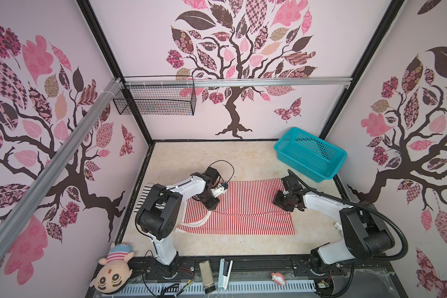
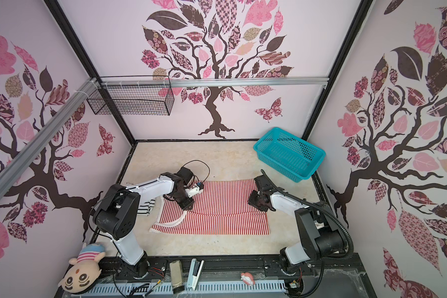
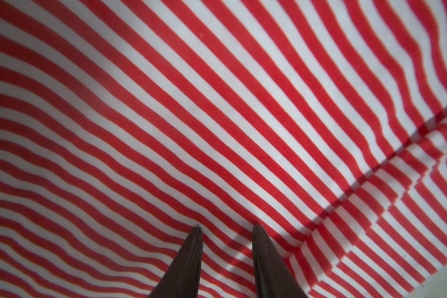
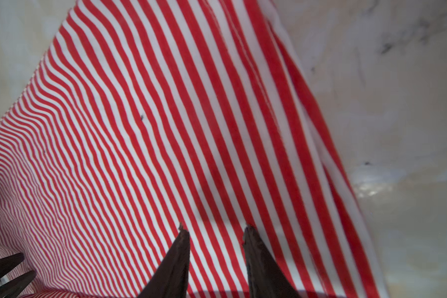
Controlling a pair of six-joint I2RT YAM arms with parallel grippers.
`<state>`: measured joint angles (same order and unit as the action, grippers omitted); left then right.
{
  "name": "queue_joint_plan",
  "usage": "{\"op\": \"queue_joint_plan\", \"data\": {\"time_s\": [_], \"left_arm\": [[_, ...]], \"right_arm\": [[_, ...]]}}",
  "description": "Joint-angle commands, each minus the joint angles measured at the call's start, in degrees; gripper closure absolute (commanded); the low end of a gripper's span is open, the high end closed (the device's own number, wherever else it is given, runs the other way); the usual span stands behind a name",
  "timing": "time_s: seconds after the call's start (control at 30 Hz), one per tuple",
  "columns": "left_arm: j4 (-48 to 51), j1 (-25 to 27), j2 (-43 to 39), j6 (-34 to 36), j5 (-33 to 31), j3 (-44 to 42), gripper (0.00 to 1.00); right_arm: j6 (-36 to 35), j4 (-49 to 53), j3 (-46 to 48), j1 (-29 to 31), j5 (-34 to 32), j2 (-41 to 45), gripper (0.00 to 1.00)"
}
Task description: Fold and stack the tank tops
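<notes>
The red-and-white tank top (image 1: 245, 206) (image 2: 225, 206) lies flat mid-table, its far half folded over the near half, the pale trim at its left end. Fold edge and stripes fill the left wrist view (image 3: 217, 116) and much of the right wrist view (image 4: 165, 129). The black-and-white tank top (image 1: 145, 194) (image 2: 146, 209) lies left of it, mostly hidden under the left arm. My left gripper (image 1: 210, 208) (image 2: 186, 206) (image 3: 226, 227) hovers open over the red top's left part. My right gripper (image 1: 279, 200) (image 2: 254, 200) (image 4: 214, 228) stands open over its right part. Nothing sits between either pair of fingers.
A teal plastic basket (image 1: 310, 154) stands at the back right corner. A black wire basket (image 1: 155, 100) hangs on the back wall. A plush doll (image 1: 114, 271), a stapler (image 1: 225, 274) and small items lie along the front rail. Bare marble table (image 1: 243, 240) lies in front of the red top.
</notes>
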<state>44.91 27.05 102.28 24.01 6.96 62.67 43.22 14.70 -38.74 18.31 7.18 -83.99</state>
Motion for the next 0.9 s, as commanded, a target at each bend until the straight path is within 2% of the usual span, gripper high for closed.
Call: {"op": "queue_joint_plan", "data": {"time_s": [0.0, 0.1, 0.3, 0.4, 0.47, 0.57, 0.7, 0.8, 0.87], "left_arm": [[-0.73, 2.37, 1.58, 0.20, -1.09, -0.76, 0.64], [-1.89, 4.42, 0.69, 0.51, -2.96, -2.59, 0.64], [-2.67, 4.68, -1.21, 0.32, -5.21, -2.81, 0.63], [-1.53, 4.66, -3.09, -0.33, -3.75, -0.89, 0.62], [-1.46, 4.68, -4.62, -0.95, -3.60, 0.80, 0.60], [-2.21, 4.60, -5.38, -1.40, -5.35, 3.69, 0.55], [-2.97, 3.42, -3.08, -2.23, -6.25, 8.34, 0.50], [-3.83, 0.94, -0.69, -4.51, -4.67, 11.87, 0.49], [-5.56, -1.47, 0.38, -7.33, -4.17, 13.78, 0.45]], "right_arm": [[0.37, 3.69, 3.32, 0.26, -2.03, 1.71, 0.61], [0.94, 4.28, 5.01, 0.29, -2.06, 3.31, 0.60], [-0.51, 4.44, 5.06, 0.28, -0.14, 6.15, 0.60], [-2.78, 6.76, 0.51, 0.31, -0.72, 7.28, 0.54], [-4.12, 8.77, -3.51, 0.33, -2.38, 7.69, 0.44], [-6.17, 11.25, -9.39, 0.15, -5.48, 5.97, 0.34], [-8.55, 13.46, -16.19, -1.27, -5.43, 1.36, 0.33], [-10.24, 14.27, -19.86, -2.93, -4.81, -1.63, 0.32], [-11.19, 14.20, -21.81, -4.87, -3.63, -3.22, 0.30]]}}
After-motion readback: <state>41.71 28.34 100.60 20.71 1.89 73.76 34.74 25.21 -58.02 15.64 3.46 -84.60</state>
